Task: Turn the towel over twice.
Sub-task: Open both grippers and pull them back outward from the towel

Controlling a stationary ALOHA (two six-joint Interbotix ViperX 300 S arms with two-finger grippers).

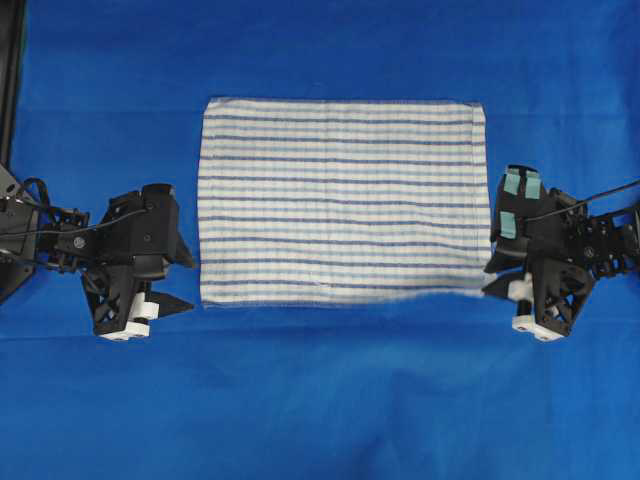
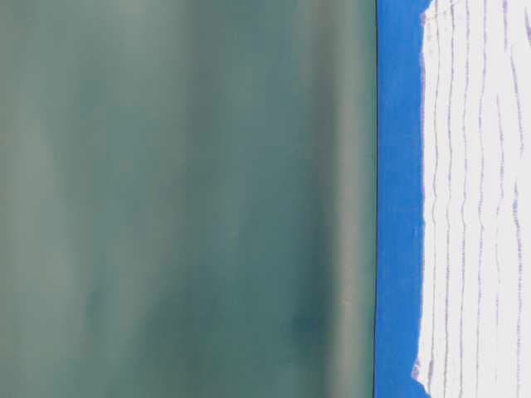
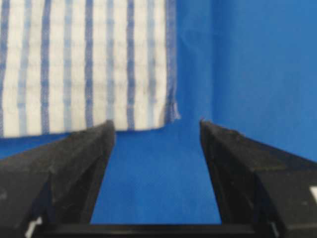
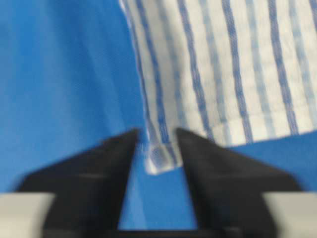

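The towel [image 1: 340, 200], white with thin blue stripes, lies spread flat in the middle of the blue sheet [image 1: 320, 400]. My left gripper [image 1: 190, 283] sits just off its near-left corner and is open. In the left wrist view the towel [image 3: 89, 64] lies beyond the gripper [image 3: 157, 124], with bare blue between the fingers. My right gripper [image 1: 489, 280] is at the near-right corner. In the right wrist view its jaws [image 4: 157, 134] stand apart with the towel's [image 4: 223, 64] corner lying between the tips, and blue shows beside it. The table-level view catches the towel's far edge [image 2: 473, 199].
The blue sheet covers the whole table around the towel. A black frame post [image 1: 10, 80] stands at the far left edge. A blurred green wall [image 2: 182, 199] rises behind the table.
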